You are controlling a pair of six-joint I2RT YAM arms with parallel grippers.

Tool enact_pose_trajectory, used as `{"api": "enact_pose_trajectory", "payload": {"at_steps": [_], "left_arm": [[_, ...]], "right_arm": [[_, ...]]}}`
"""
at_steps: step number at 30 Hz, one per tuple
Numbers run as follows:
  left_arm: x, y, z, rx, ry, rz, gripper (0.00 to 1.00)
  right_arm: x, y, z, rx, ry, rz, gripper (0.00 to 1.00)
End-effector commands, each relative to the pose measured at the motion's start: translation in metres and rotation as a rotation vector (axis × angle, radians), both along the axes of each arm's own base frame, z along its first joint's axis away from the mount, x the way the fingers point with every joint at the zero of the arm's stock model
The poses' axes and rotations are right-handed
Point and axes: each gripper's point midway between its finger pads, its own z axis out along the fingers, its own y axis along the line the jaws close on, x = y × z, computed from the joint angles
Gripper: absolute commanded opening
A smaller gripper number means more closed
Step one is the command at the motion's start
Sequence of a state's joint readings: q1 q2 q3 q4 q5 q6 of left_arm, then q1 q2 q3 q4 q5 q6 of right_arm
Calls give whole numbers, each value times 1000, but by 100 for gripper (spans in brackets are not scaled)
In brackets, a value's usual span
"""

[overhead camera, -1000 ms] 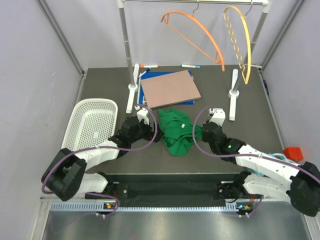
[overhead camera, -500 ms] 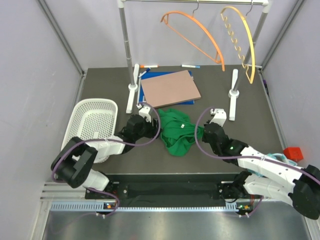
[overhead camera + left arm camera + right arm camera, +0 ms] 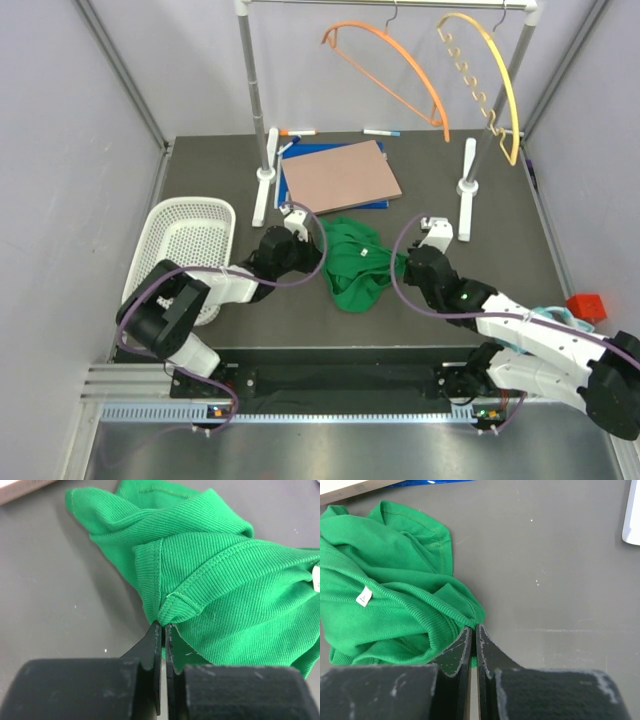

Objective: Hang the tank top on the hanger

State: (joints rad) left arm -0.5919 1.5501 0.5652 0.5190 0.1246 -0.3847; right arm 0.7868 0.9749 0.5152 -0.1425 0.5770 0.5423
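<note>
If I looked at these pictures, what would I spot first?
The bright green tank top jumps out first, crumpled in the middle of the dark table. The left gripper and the right gripper each pinch an edge of it, one from either side. Up at the back, the orange hanger hangs bare.

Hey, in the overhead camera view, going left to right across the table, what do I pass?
white basket → left gripper → tank top → right gripper → red block
</note>
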Motion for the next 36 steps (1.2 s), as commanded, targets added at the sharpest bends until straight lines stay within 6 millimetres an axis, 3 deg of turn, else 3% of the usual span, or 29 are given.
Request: {"api": "enact_pose_trajectory", "payload": {"at_steps": [1, 3, 6, 7, 8, 9, 10, 12, 13, 15, 16, 18, 19, 20, 21, 22, 23, 24, 25, 26, 28, 29, 31, 32, 33, 36], "left_arm": [[19, -12, 57, -97, -158, 7, 0], [21, -6, 69, -102, -189, 33, 0], [29, 4, 114, -128, -292, 100, 0], [33, 11, 138, -143, -347, 142, 0], [41, 14, 165, -164, -402, 176, 0], [43, 16, 177, -154, -418, 184, 0], [43, 19, 200, -172, -456, 193, 0], [43, 26, 259, -218, -547, 227, 0], [41, 29, 273, -226, -566, 237, 0], [29, 41, 314, -266, -650, 254, 0], [24, 44, 321, -273, -663, 253, 0], [11, 50, 328, -294, -668, 245, 0], [6, 49, 324, -298, -661, 225, 0], [4, 48, 301, -271, -610, 214, 0], [-2, 49, 293, -283, -587, 212, 0], [-4, 51, 280, -277, -558, 213, 0], [-6, 50, 248, -247, -500, 207, 0], [-10, 50, 235, -247, -474, 202, 0], [-13, 50, 219, -231, -447, 192, 0], [-16, 51, 191, -198, -396, 190, 0], [-24, 53, 149, -157, -309, 179, 0], [-28, 51, 137, -150, -288, 163, 0], [-35, 52, 110, -114, -240, 145, 0], [-37, 53, 101, -96, -227, 141, 0], [-38, 54, 94, -73, -221, 133, 0], [-41, 55, 81, -50, -202, 123, 0]], "right_arm": [[7, 0, 21, 34, -50, -14, 1], [11, 2, 32, 24, -68, -9, 2], [23, 2, 62, -3, -116, -13, 2], [27, 2, 70, -21, -125, -19, 2], [34, 2, 96, -35, -162, -18, 2], [39, -2, 111, -47, -184, -38, 2], [45, -1, 144, -46, -235, -41, 2], [46, -7, 171, -61, -270, -56, 2], [46, -10, 198, -46, -317, -58, 3], [43, -14, 220, -27, -361, -61, 4], [39, -17, 232, -14, -387, -59, 4], [36, -19, 235, -4, -399, -57, 5], [34, -20, 233, 7, -398, -58, 5], [34, -19, 216, -2, -372, -55, 5], [34, -17, 206, 0, -356, -48, 6], [32, -13, 179, -1, -310, -34, 6], [32, -12, 165, 0, -286, -32, 7], [30, -9, 150, 2, -258, -20, 7], [26, -7, 120, 7, -203, -19, 7], [24, -5, 106, 11, -178, -12, 8], [14, -1, 70, 33, -108, 15, 15], [10, 0, 60, 40, -88, 29, 30], [-2, 3, 45, 52, -58, 85, 51], [-6, 4, 44, 57, -57, 105, 67], [-10, 7, 46, 67, -54, 129, 73], [-23, 11, 76, 94, -105, 207, 81]]}}
